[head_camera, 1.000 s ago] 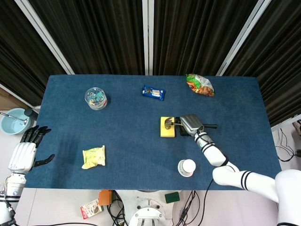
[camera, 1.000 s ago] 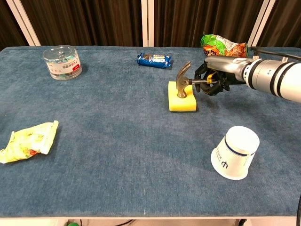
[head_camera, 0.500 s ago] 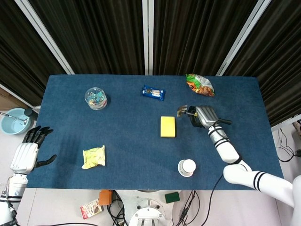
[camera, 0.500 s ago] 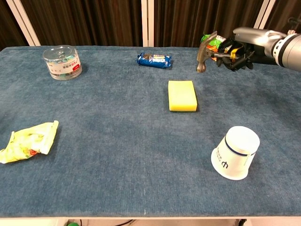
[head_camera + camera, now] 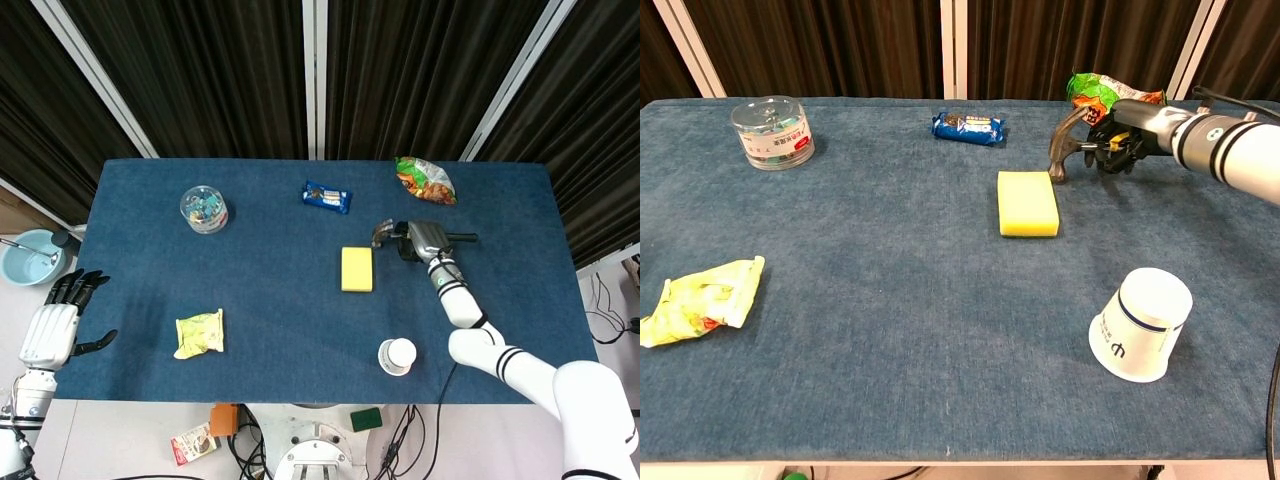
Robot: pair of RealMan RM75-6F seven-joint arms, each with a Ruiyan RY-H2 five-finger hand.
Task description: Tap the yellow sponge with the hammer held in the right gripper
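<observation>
Resting off the left edge of the table (image 5: 300,340), beside a light blue bowl (image 5: 25,257) on the floor, the left hand (image 5: 50,330) holds nothing and its dark fingers are spread apart; it shows only in the head view. The right hand (image 5: 1120,140) is closed around the handle of the hammer (image 5: 1065,150), and the black end of the handle sticks out behind the hand in the head view. The hammer head (image 5: 383,233) is above the cloth, just beside the far right corner of the yellow sponge (image 5: 1028,202); I cannot tell from either view if the metal touches the sponge or the cloth (in the chest view its lower end comes very close to the sponge corner). The fingers around the handle are dark and small in the pictures, so how each one lies is hard to make out. The sponge lies flat near the middle of the table, to the left of the right hand and a little nearer to the robot. Going from left to right over the blue cloth there are a crumpled yellow packet (image 5: 700,298), a clear round container (image 5: 772,131), a blue snack bar (image 5: 968,127), then the sponge, an upside-down white paper cup (image 5: 1140,325) at the near right, and a green and orange snack bag (image 5: 426,180) at the far edge, partly hidden behind the right hand in the chest view.
</observation>
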